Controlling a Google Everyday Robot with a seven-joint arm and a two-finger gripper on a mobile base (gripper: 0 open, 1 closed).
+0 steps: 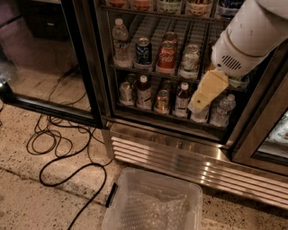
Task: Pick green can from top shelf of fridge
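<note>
Fridge point(171, 155): it fills the top and right of your view, with its louvred steel grille running along the base.
Door point(45, 58): glass in a black frame, swung open to the left, so you look straight at the racks.
Floor point(27, 197): pale speckled stone across the lower left.
Arm point(252, 31): the white housing comes in from the upper right corner and covers the right end of the racks.
Bin point(153, 202): clear plastic, on the floor just in front of the grille, with bubble wrap inside.
Cables point(58, 148): black loops lying on the floor to the left of the bin.
Top shelf point(153, 12): the highest rack you can see, running along the top edge; only the bottoms of the drinks on it show.
Gripper point(204, 94): cream-coloured, hanging below the white housing in front of the right part of the lowest rack, well below the top shelf.
Gripper state: you cannot tell whether it is spread or pressed together.
Green can point(170, 5): on the top shelf near the middle, cut off by the top edge, up and to the left of your gripper and well apart from it.
Red cola can point(167, 56): on the middle rack below the green can, with a blue can point(143, 50) beside it on the left.
</note>
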